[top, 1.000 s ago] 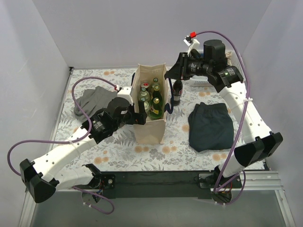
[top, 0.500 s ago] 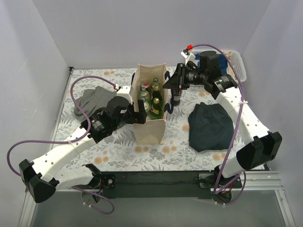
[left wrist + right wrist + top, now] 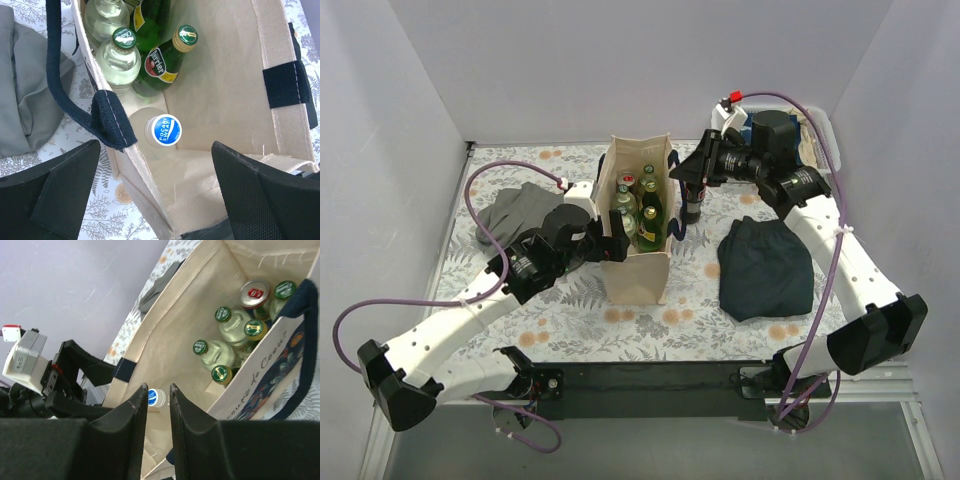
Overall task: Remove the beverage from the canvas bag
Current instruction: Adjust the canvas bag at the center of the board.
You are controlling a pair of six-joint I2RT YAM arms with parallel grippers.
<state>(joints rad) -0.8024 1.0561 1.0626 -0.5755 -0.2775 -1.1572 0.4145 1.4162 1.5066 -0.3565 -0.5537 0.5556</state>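
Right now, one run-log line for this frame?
phase: unloading | left gripper: open, over canvas bag rim | right gripper: part open, above canvas bag rim, empty | bag: bottles inside

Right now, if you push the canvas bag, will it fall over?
Probably not easily: the canvas bag holds several bottles, likely weighing it down. Its cloth walls would probably bend inward, and the navy handle droops, so it looks floppy.
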